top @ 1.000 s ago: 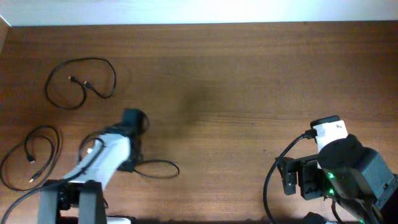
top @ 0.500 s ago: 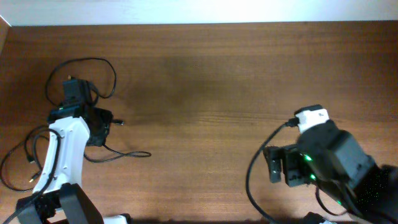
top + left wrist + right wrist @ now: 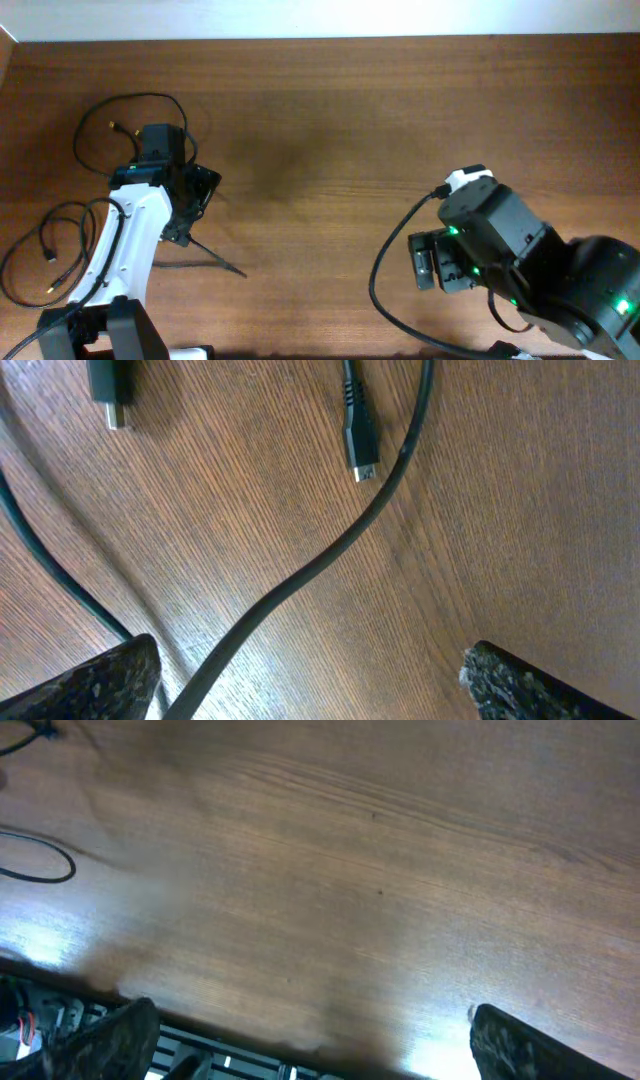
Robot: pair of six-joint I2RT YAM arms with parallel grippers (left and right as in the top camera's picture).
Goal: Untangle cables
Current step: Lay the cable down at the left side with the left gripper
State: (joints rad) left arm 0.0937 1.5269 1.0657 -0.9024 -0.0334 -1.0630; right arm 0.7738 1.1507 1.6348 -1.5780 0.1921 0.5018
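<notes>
In the overhead frame's upper left, the left gripper (image 3: 310, 680) hangs wide open over a cable (image 3: 335, 550), while the right gripper (image 3: 315, 1045) gapes wide, empty.

plug (image 3: 108, 388) cut off, cable (image 3: 225, 263) partly under arm (image 3: 135, 232)

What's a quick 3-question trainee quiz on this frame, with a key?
1. True or false: the right tool is shut on something.
2. Left wrist view: how many plug ends show? A one, B two, C four.
3. Short answer: which tool has a cable passing under it?

Key
1. False: it is open over bare wood.
2. B.
3. The left tool, open, with the cable not gripped.
</notes>
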